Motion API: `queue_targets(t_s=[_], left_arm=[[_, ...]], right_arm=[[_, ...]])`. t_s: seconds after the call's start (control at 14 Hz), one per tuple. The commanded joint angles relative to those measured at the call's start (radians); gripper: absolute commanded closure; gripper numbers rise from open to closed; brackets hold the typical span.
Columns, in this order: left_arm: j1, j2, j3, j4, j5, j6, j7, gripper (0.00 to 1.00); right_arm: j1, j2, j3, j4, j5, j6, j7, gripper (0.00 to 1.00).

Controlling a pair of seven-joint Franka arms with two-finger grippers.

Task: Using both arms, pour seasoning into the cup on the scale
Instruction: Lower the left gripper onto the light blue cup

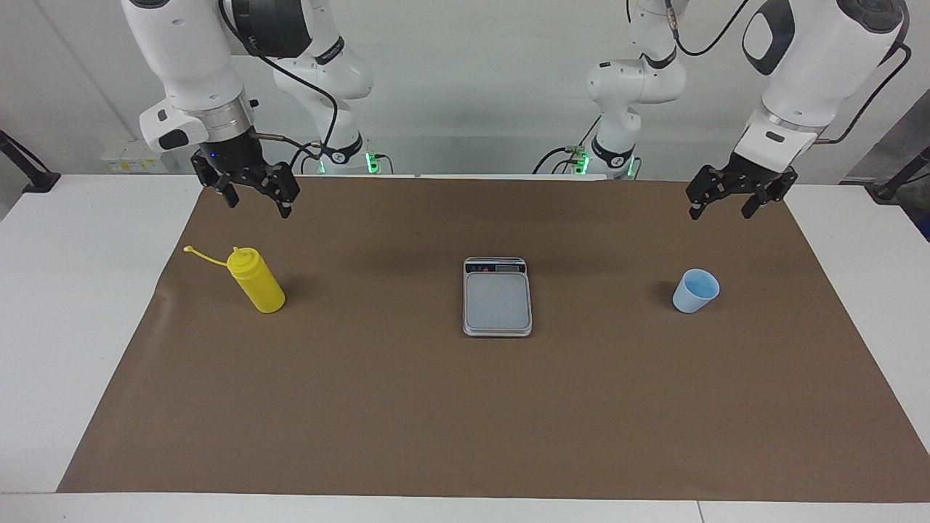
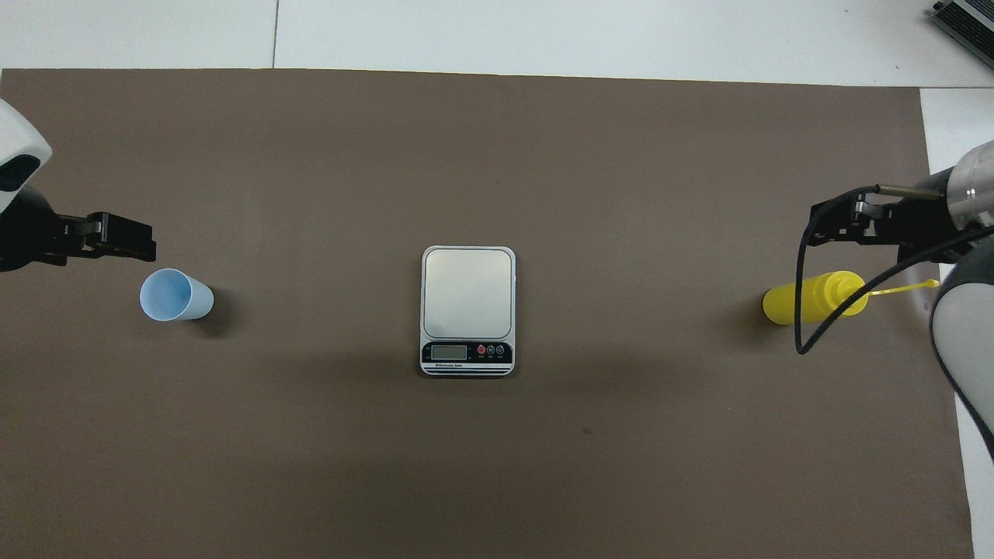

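Left gripper (image 1: 723, 203), jaws apart and empty, hangs near the small light blue plastic cup (image 1: 695, 290), upright toward that arm's end from the flat silver-grey scale (image 1: 498, 296). Right gripper (image 1: 251, 190), also unclenched, hangs by the upright yellow squeeze bottle (image 1: 256, 280) at the scale's right-arm end.

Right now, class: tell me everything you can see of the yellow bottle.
The bottle is bright yellow, plastic by its look, with a conical nozzle and a thin cap strap sticking out sideways. It stands upright on the brown mat toward the right arm's end, level with the scale. Nothing touches it; the right gripper hangs open above, nearer the robots.
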Motion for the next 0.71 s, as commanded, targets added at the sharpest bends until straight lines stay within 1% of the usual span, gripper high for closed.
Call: queue_targets(t_s=[0.0, 0.07, 0.36, 0.5, 0.64], left_arm=[[-0.006, -0.004, 0.006, 0.01, 0.002, -0.032, -0.004, 0.0], [-0.004, -0.006, 0.006, 0.007, 0.002, -0.032, -0.004, 0.0], [-0.004, -0.039, 0.008, -0.071, 0.002, 0.007, 0.001, 0.0], [-0.004, -0.056, 0.006, -0.12, 0.002, 0.068, 0.002, 0.0], [0.012, -0.053, 0.008, -0.142, 0.001, 0.107, 0.008, 0.0]], right_arm=[[-0.009, -0.014, 0.0, 0.0, -0.007, -0.007, -0.029, 0.0], [-0.01, -0.014, -0.003, 0.005, -0.005, -0.007, -0.052, 0.0], [-0.007, -0.014, 0.001, 0.008, 0.001, -0.003, -0.059, 0.0], [-0.006, -0.014, 0.004, 0.008, 0.001, 0.005, -0.059, 0.0], [-0.006, -0.014, 0.004, 0.008, 0.003, 0.002, -0.059, 0.0]])
